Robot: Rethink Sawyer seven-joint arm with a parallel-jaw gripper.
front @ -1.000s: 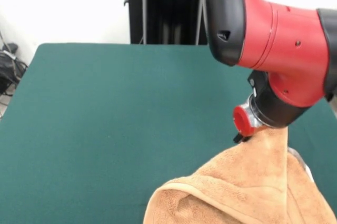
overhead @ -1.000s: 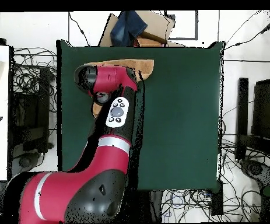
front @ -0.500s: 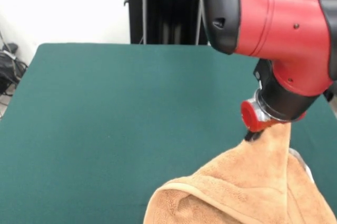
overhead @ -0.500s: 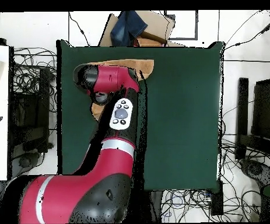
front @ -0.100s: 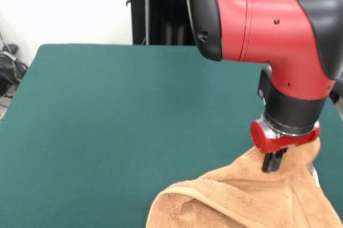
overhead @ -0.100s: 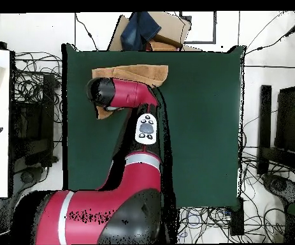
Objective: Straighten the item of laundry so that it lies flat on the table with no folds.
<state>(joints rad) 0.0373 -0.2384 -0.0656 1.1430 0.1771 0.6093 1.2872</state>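
Bright, even light; blown-out white background, soft shadows.

No text, label or number can be read anywhere (either view).

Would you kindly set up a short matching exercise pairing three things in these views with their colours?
Things:
1. towel
2. table
3. box beyond the table's edge, overhead view

Colours:
A. dark green
B. brown cardboard
C. light orange-brown

Pairs: 1-C, 2-A, 3-B
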